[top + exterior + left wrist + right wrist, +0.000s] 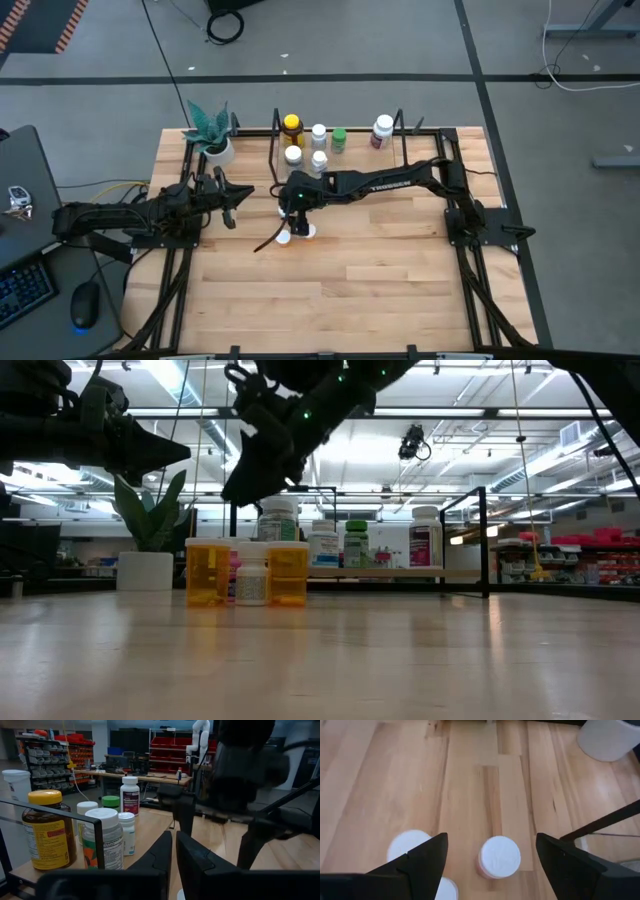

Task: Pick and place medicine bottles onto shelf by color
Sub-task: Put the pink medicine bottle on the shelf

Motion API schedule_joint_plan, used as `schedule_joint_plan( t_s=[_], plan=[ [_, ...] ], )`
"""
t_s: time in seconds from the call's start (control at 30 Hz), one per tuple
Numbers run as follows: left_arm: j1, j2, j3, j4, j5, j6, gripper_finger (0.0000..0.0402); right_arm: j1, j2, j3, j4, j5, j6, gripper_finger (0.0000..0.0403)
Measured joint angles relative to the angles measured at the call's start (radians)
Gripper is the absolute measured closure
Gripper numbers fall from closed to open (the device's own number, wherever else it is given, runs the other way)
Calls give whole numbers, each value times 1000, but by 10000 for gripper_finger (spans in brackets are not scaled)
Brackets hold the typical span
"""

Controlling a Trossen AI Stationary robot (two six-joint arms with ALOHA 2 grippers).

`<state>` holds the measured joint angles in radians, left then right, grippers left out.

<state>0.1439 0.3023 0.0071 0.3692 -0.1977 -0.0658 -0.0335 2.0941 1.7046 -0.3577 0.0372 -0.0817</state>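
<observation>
Light wooden table (380, 280), plank top. At its far edge, the low black metal rack with a wooden base (400, 150), taken here as landmark.

High view alone gives the layout: on the rack stand a yellow-capped amber bottle (291, 126), white-capped bottles (319, 135), a green bottle (339, 139) and a pinkish-labelled white bottle (382, 129). Left of the rack, a white pot with a green plant (213, 140).

Low view alone shows the loose group in front of the rack: two orange translucent bottles (207, 572) flanking a small white bottle (251, 578), all upright on the table.

Right wrist view looks straight down on round white caps (499, 854); one sits between the fingers, untouched.

Right gripper (296, 208) hangs above that loose group, fingers spread, holding nothing.

Left gripper (226, 197) waits left of the rack, fingers pressed together, empty; its wrist view faces the rack bottles side-on, labels legible only as blocks.
</observation>
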Motion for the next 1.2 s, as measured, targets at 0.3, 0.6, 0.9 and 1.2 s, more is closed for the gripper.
schedule_joint_plan(
  t_s=[0.3, 0.6, 0.9, 1.2],
  plan=[
    [0, 0, 0, 0, 0, 0, 362, -16, 0, -142, 187, 7, -6, 94],
    [0, 0, 0, 0, 0, 0, 369, -28, 0, -203, 299, -5, -1, 94],
    [0, 0, 0, 0, 0, 0, 365, -51, 17, -226, 386, -34, -7, 94],
    [0, -2, 0, 4, 0, 0, 366, -52, 80, -222, 434, -37, -21, 94]
  ],
)
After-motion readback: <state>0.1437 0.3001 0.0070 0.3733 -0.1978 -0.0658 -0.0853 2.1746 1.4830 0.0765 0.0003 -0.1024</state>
